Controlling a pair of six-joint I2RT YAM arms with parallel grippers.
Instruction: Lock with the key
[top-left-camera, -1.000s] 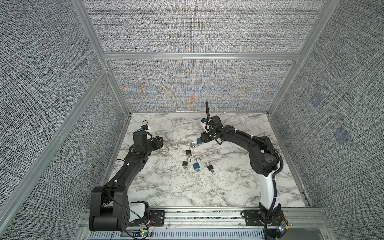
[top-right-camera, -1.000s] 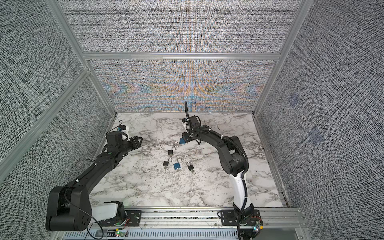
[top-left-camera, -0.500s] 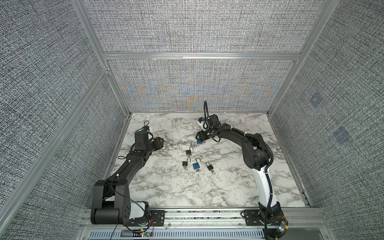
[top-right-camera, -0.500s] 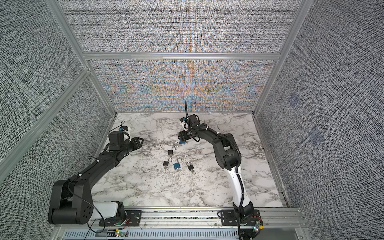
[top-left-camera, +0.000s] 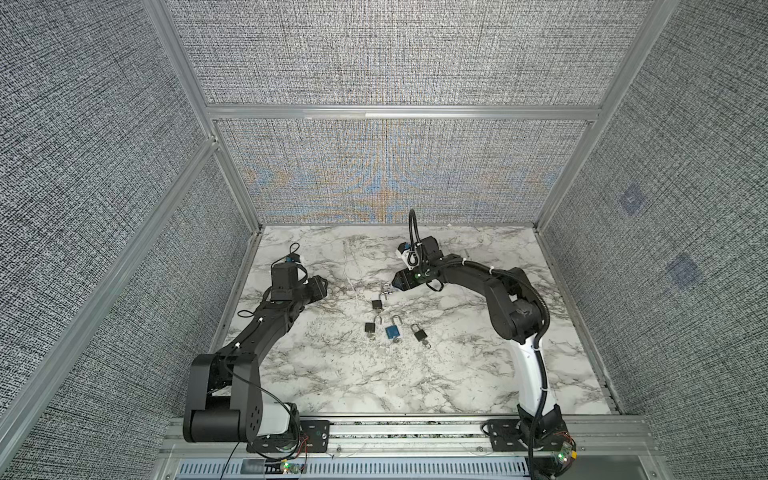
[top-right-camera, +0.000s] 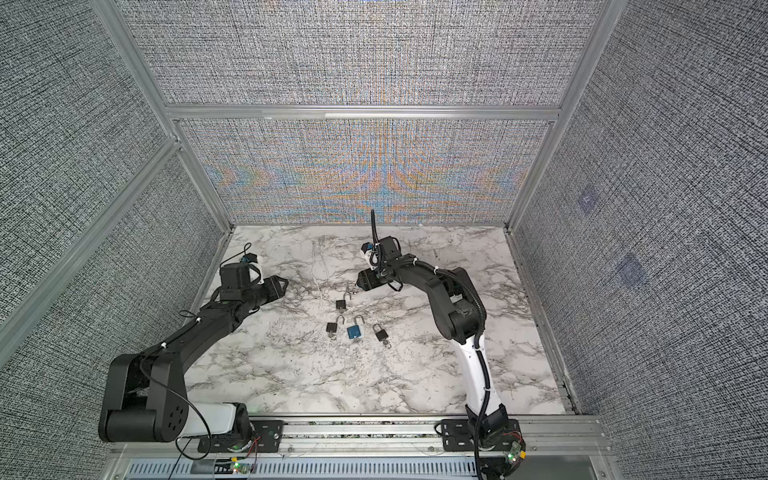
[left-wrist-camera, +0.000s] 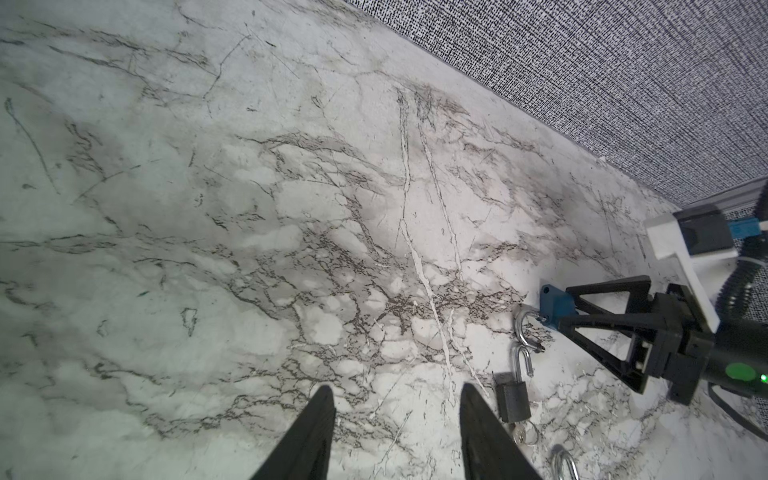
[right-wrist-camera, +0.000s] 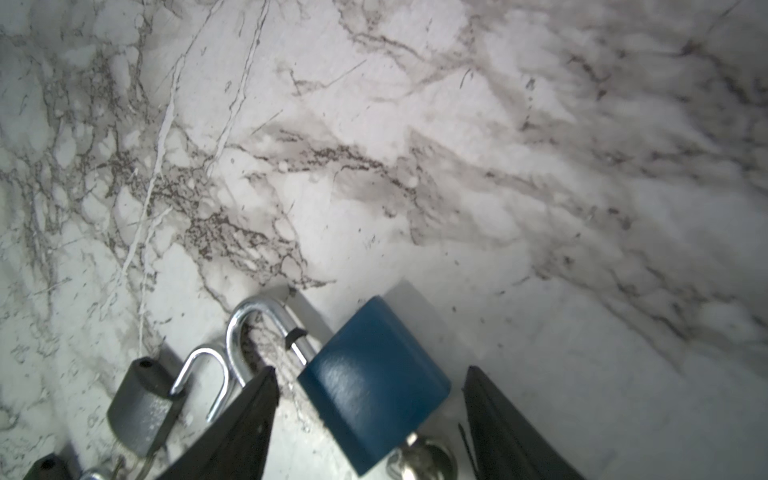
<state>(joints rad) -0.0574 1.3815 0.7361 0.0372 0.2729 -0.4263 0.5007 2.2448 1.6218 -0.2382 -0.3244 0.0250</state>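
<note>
right fingers: wide apart astride blue padlock, gap each side, no grip | blue padlock: middle-far of desk, shackle open, key inserted | left fingers: half parted, empty, left desk bare | grey padlock just beside, near side; far side free

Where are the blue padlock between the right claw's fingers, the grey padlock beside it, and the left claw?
blue padlock (right-wrist-camera: 374, 386), right wrist view, on its blue body.
grey padlock (right-wrist-camera: 139, 409), right wrist view, on its grey body.
left claw (left-wrist-camera: 397, 392), left wrist view, midway between its fingertips.
</note>
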